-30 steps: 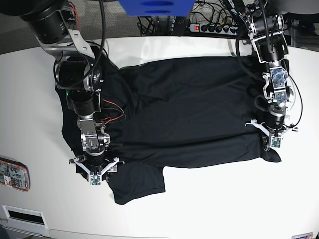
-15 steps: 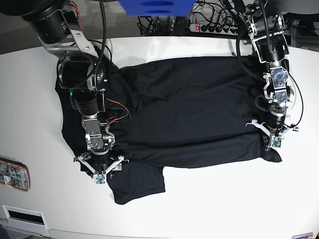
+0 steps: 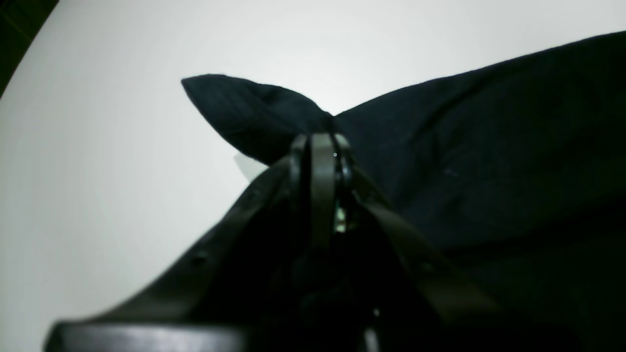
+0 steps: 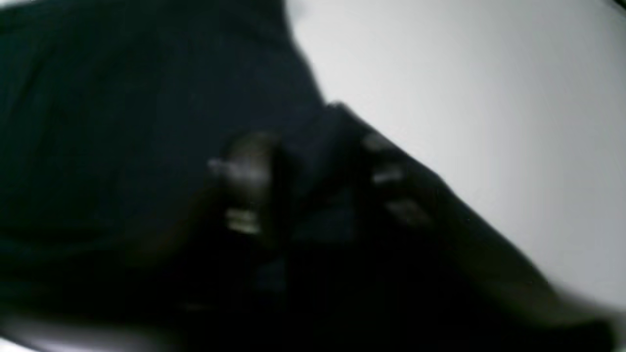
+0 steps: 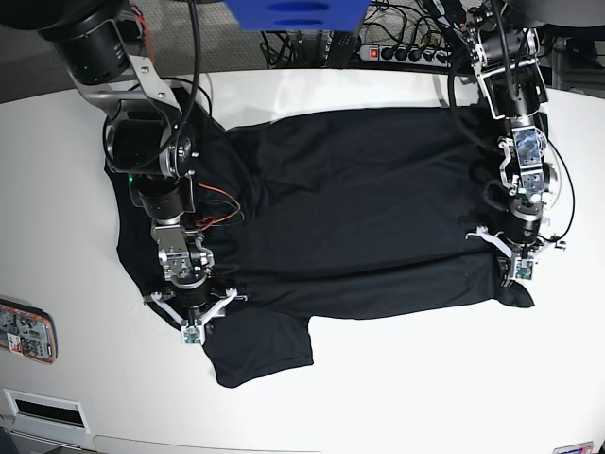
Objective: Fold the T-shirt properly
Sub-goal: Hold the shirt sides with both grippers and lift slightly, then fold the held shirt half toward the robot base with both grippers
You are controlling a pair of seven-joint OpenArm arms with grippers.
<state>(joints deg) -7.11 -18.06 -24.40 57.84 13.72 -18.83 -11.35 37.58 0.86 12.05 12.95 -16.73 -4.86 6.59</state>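
The black T-shirt [image 5: 359, 208] lies spread on the white table [image 5: 406, 388], its near edge partly doubled over and one sleeve sticking out at the front left. My left gripper [image 5: 518, 273] is shut on the shirt's right front corner. In the left wrist view its closed fingers [image 3: 320, 161] pinch the cloth [image 3: 489, 146], and a pointed flap sticks out past them. My right gripper [image 5: 192, 327] presses down on the shirt's left front edge by the sleeve. The right wrist view is blurred. There its fingers [image 4: 244, 181] flank a raised ridge of black fabric [image 4: 122, 122].
A power strip [image 5: 406, 52] and cables lie behind the table's far edge, beside a blue object [image 5: 293, 13]. A small patterned device [image 5: 26, 333] sits at the left edge and a white box [image 5: 43, 409] at the front left corner.
The right gripper's jaws have narrowed from wide open onto the cloth, and it has shifted slightly right. The left gripper holds its corner unmoved.
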